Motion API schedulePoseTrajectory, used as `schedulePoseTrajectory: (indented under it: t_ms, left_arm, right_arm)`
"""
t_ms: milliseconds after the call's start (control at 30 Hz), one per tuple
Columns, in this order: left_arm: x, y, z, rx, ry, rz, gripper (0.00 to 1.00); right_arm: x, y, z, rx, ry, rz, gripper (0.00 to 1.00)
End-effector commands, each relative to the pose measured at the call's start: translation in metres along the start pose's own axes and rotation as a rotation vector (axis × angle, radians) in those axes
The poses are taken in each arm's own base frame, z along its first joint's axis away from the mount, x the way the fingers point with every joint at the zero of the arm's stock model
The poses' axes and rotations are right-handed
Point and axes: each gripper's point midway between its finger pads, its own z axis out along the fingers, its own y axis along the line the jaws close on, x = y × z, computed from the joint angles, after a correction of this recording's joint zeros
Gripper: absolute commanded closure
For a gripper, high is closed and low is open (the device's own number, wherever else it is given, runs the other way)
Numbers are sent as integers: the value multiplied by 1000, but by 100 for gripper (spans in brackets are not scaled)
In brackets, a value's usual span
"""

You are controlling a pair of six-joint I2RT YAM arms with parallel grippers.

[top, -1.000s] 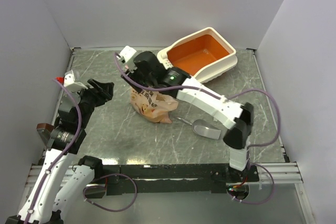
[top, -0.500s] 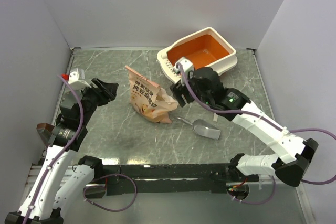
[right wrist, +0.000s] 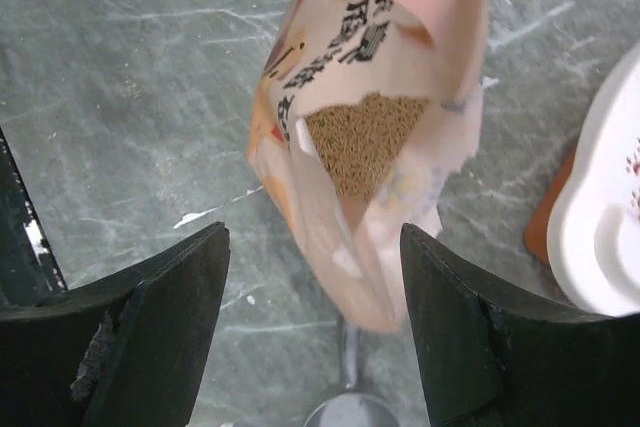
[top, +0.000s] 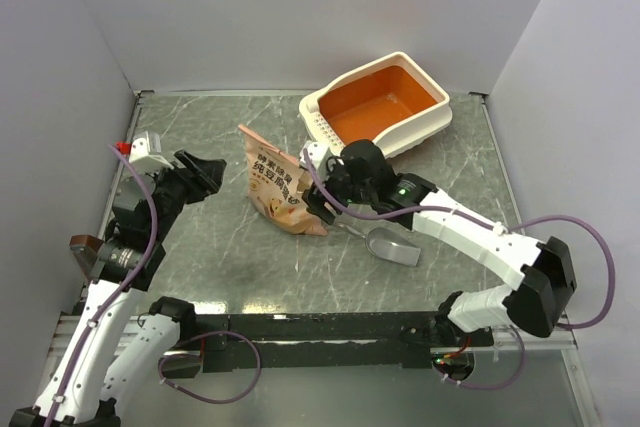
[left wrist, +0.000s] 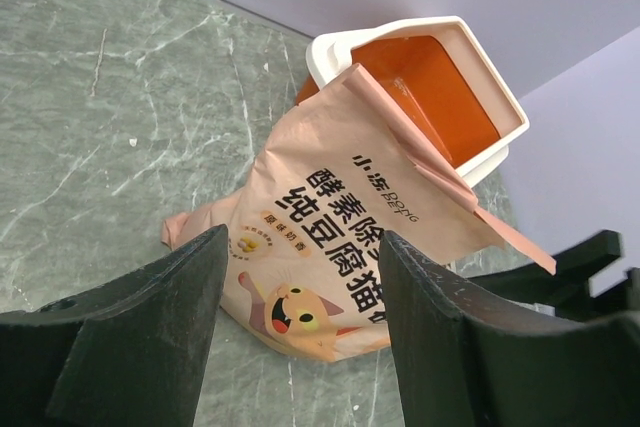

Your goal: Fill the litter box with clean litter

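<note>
The litter box [top: 330, 128], orange inside with a cream-white rim, sits tilted at the back right, also in the left wrist view [left wrist: 398, 30]. A pink-orange paper bag [top: 279, 192] with a cartoon cat stands mid-table. Its open mouth faces the right wrist view, where clean litter [right wrist: 361, 144] shows as beige granules inside. My right gripper [top: 324, 193] is open just right of the bag, and the bag [right wrist: 340, 237] is ahead between its fingers, touching neither. My left gripper [top: 206, 175] is open to the left of the bag [left wrist: 335, 247], apart from it.
A grey metal scoop [top: 393, 245] lies on the table right of the bag, under my right arm, its handle toward the bag [right wrist: 347, 409]. White walls close in the table on three sides. The box's white rim [right wrist: 608, 232] shows at the right.
My right arm swung from over the bag's far left side out to the right, then came back in close to the bag's right side. The bag now stands uncovered. Left gripper barely moved.
</note>
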Motion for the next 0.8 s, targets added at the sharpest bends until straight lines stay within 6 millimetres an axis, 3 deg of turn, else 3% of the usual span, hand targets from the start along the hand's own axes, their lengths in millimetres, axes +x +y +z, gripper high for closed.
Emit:
schedulePoseTrajectory:
  t_ms: [0, 233, 333, 400, 433, 500, 533, 767]
  left_arm:
    - [-10, -9, -6, 40, -31, 27, 33]
    - [-8, -7, -4, 32, -18, 37, 33]
    - [-7, -7, -4, 32, -20, 40, 32]
    - [-6, -6, -4, 30, -17, 43, 32]
    - [-5, -5, -4, 30, -17, 43, 32]
    - [-6, -6, -4, 30, -17, 43, 32]
    - [-6, -6, -4, 30, -17, 44, 32]
    - [-8, 1, -6, -1, -38, 53, 32]
  right_arm:
    - [-20, -1, 17, -43, -68, -99, 24]
    - [-16, -1, 34, -98, -48, -87, 26]
    - [-6, 4, 39, -141, -15, -71, 37]
    - [-2, 7, 41, -158, 1, -60, 56]
    - [0, 7, 42, -161, 8, -52, 77]
    - [3, 8, 42, -157, 31, -43, 95]
    - [-1, 7, 41, -120, 38, -58, 100]
    - [-20, -5, 36, 275, 138, -279, 100]
